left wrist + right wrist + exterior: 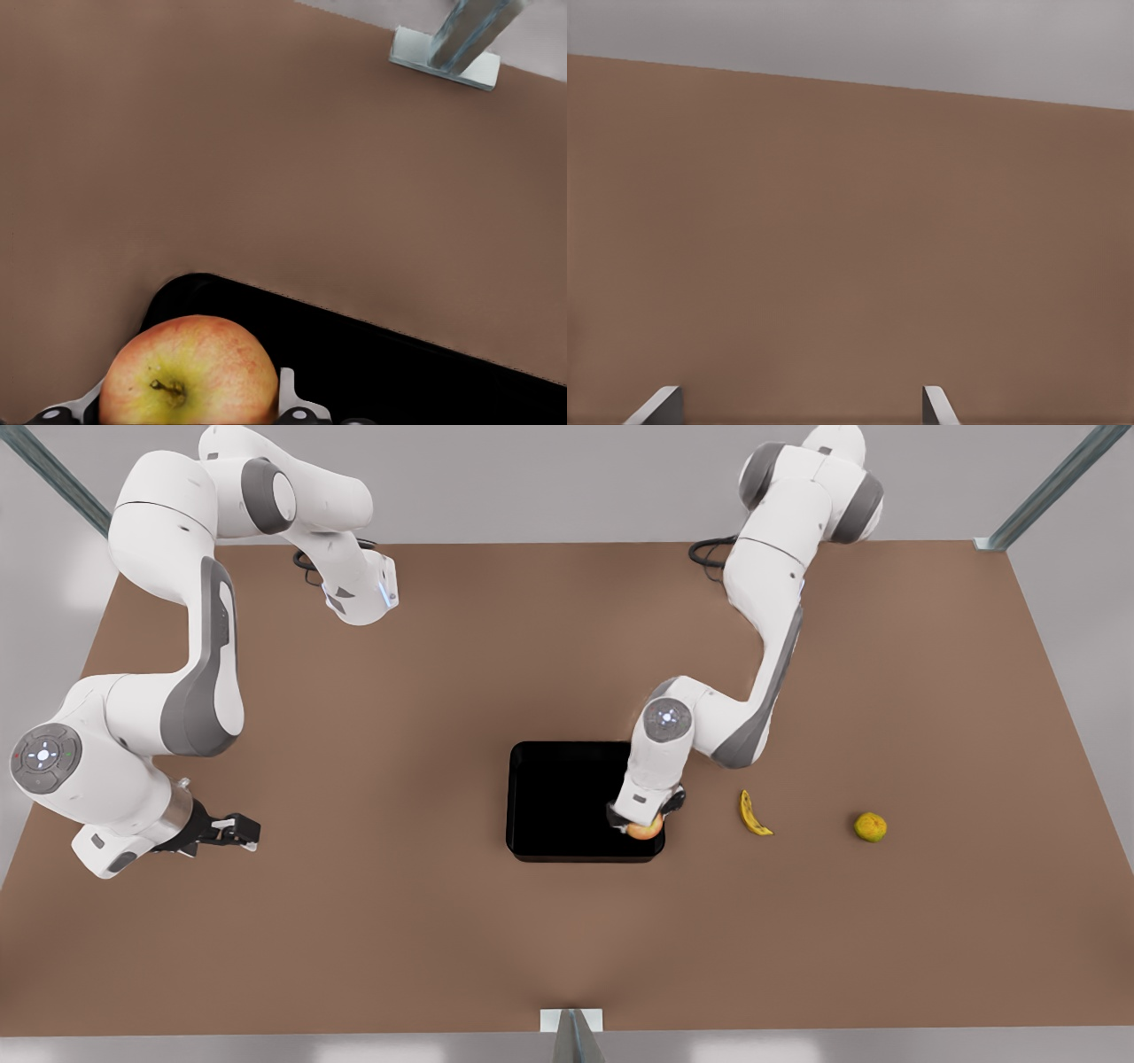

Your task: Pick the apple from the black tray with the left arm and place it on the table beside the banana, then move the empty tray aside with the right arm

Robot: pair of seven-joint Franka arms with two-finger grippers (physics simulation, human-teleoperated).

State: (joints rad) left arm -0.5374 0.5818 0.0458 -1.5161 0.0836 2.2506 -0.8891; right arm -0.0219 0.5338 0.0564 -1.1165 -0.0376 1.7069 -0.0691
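I had the left gripper (pixel 646 820) down in the lower right corner of the glossy black rectangular tray (pixel 558 797), its fingers (pixel 288 394) clamped on either side of the small pinkish-red and yellow apple (pixel 646 829) — stem dimple facing the wrist camera, so the grasp looked centred. The apple was low in the tray. The spotted yellow banana (pixel 754 814) lay just right of the tray on the matte brown table (pixel 354 921), leaving a short carry. The right gripper (pixel 232 831) waited at the frame's left, fingers apart, clear of the tray.

Yellow-green fruit (pixel 870 827) — metal bracket (pixel 444 58)
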